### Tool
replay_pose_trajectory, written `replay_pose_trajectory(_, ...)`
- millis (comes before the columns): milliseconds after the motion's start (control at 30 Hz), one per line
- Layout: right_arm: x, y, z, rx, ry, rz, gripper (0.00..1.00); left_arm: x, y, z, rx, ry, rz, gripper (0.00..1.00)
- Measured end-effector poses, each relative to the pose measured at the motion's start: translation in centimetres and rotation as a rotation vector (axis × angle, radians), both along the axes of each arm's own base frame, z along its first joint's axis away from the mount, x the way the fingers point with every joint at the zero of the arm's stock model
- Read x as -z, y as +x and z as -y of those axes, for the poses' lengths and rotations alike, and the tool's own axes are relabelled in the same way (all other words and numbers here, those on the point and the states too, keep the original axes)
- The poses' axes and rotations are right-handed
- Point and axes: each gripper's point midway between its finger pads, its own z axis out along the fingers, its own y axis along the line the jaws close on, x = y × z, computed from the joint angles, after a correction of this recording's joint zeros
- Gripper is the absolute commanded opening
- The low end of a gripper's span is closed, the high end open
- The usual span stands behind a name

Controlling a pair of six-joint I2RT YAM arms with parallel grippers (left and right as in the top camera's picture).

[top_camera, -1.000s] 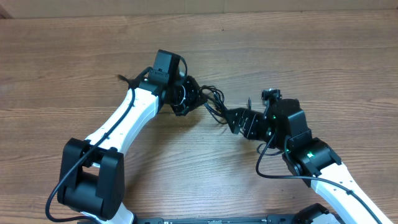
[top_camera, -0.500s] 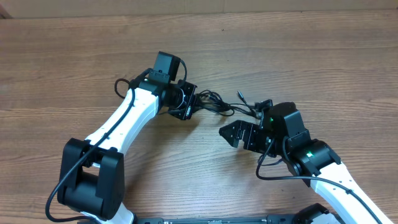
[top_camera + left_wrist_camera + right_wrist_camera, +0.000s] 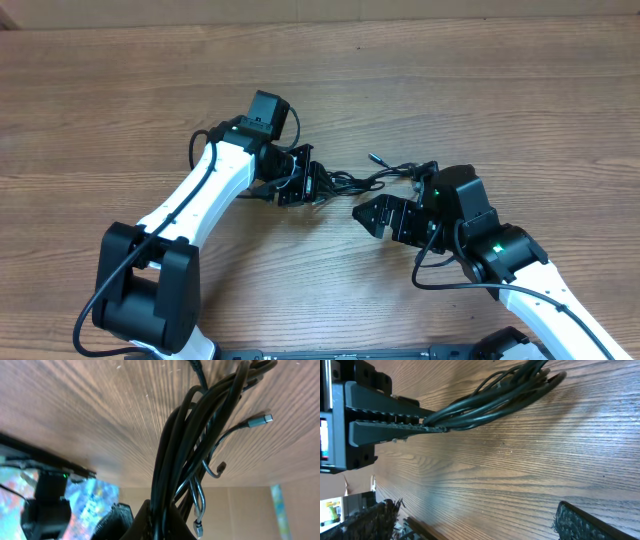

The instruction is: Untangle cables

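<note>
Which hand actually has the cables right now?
The left hand. It is shut on the cables, which run out of it as one bunch. The right hand is wide open and holds nothing.

Our left gripper (image 3: 313, 186) is clamped on the cables (image 3: 385, 172), its arm reaching in from their left; our right gripper (image 3: 367, 215) sits just beside them, jaws spread wide.

cables (image 3: 495, 402): bundled, clamped by left end effector (image 3: 427, 421) | right end effector (image 3: 472, 512): spread wide
</note>
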Motion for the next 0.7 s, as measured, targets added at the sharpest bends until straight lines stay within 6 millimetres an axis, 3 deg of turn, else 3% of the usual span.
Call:
replay_pose_trajectory(200,0.7,0.0,0.3,0.010,-0.023,-0.021,1.00,-0.3,0.7,0.4,-0.063,-0.018,-0.029,0.04)
replay_pose_trajectory(433,3.1,0.0,0.3,0.012,-0.062,-0.096,1.00,0.0,1.2,0.0,-0.092,0.010,-0.026,0.04)
replay_pose_trajectory(700,5.9,2.5,-0.1,0.039,-0.094,-0.085,1.00,0.2,1.3,-0.2,-0.107,0.024,-0.030,0.04)
